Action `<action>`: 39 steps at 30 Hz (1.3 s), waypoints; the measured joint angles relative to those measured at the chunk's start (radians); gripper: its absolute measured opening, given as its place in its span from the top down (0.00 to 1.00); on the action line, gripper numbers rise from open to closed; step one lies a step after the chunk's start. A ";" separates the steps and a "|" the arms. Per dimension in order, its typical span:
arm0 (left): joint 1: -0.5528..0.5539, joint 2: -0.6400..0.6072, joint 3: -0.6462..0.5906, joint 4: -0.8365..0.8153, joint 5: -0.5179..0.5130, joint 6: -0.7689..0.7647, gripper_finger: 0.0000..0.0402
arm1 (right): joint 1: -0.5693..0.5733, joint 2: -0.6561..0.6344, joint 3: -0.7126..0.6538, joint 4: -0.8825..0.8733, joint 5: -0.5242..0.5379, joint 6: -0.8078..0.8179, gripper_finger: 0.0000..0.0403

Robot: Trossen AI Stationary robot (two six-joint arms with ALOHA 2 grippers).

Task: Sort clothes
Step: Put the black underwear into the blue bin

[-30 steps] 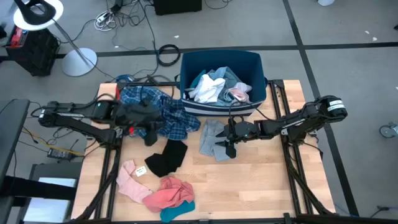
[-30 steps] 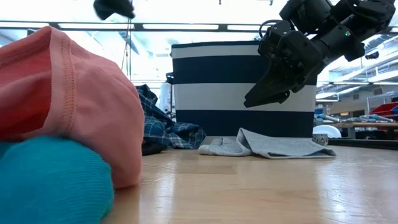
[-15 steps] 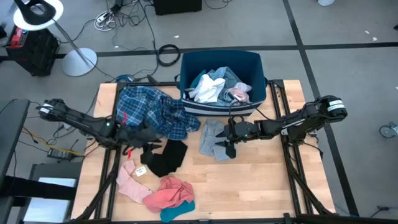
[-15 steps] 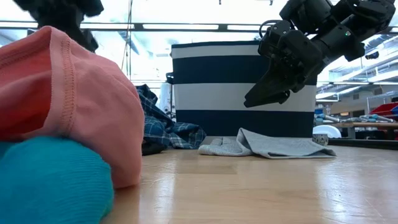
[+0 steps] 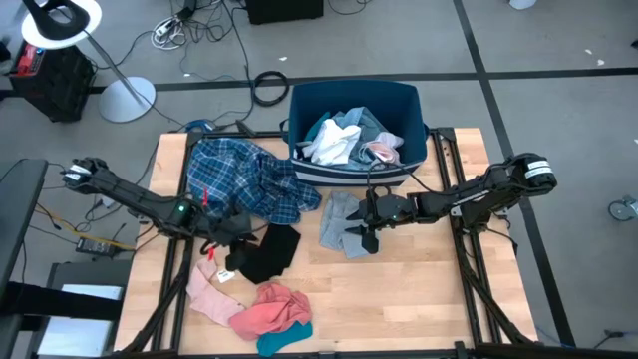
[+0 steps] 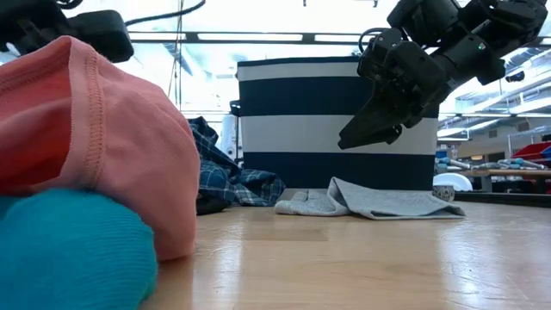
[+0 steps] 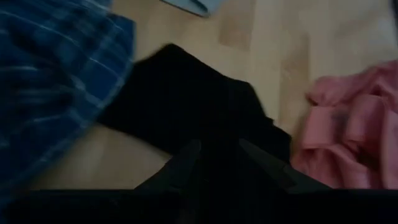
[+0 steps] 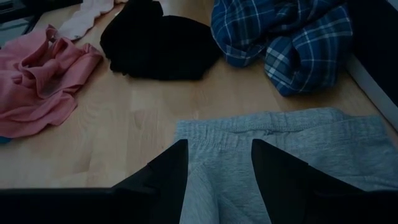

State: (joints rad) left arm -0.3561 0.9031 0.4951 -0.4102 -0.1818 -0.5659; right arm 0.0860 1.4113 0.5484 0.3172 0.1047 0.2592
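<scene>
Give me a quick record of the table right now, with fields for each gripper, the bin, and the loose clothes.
left gripper: open, over the black piece
right gripper: open, above the grey garment, not touching it
bin: at the table's far edge, holds white and light blue pieces
plaid shirt: crumpled beside the bin
pink pieces: near front edge, teal sock beside them

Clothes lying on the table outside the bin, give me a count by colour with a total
Blue plaid: 1, the plaid shirt
Grey: 1, the grey garment under the right claw
Black: 1, the black piece by the left claw
Pale pink: 1, the pale pink piece
Salmon pink: 1, the salmon pink piece
Teal: 1, the teal sock
Total: 6
</scene>
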 joint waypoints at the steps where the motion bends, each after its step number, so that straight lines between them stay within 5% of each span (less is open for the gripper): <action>1: 0.000 0.000 -0.009 0.019 0.016 -0.009 0.74 | 0.000 0.000 0.000 -0.001 0.000 0.000 0.56; 12: -0.002 0.038 -0.091 0.032 0.107 0.030 0.74 | 0.000 0.000 0.000 -0.007 0.000 0.000 0.56; 24: -0.051 0.235 -0.094 0.162 0.116 0.039 0.74 | 0.000 0.000 0.000 -0.007 0.000 0.000 0.56; 31: -0.050 0.371 -0.094 0.375 0.046 0.038 0.96 | 0.000 0.000 0.000 -0.006 0.001 0.000 0.56; 39: -0.048 0.393 -0.061 0.434 -0.017 0.044 1.00 | 0.000 0.000 0.000 -0.006 0.001 0.000 0.56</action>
State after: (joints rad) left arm -0.4042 1.2961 0.4344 0.0234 -0.1988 -0.5222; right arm 0.0860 1.4113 0.5480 0.3115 0.1055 0.2592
